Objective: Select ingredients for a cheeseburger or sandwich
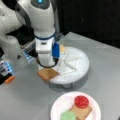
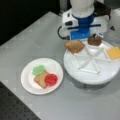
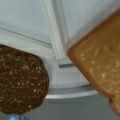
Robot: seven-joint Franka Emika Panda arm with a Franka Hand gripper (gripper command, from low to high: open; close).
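On the white paper plate [image 1: 58, 108] [image 2: 28, 79] lies the sandwich: a tan toast square [image 1: 82, 112] [image 2: 40, 80], a red disc [image 1: 81, 101] [image 2: 51, 79] resting on it and a green disc [image 1: 68, 116] [image 2: 38, 70] at its edge. A second toast square [image 1: 48, 73] [image 2: 74, 46] [image 3: 100, 67] sits at the rim of the divided white tray [image 1: 77, 67] [image 2: 87, 72], partly overhanging it. My gripper [image 1: 47, 65] hangs over the tray's rim, between this toast and the brown patty, its fingers hidden behind the wrist. No fingers show in the wrist view.
A dark brown patty [image 2: 94, 40] [image 3: 20, 80] lies in the tray section beside the toast. A yellow-orange cheese square [image 2: 113, 53] sits in another section. The arm's base [image 1: 10, 50] stands at a front view's left. An orange object [image 1: 9, 79] lies near it.
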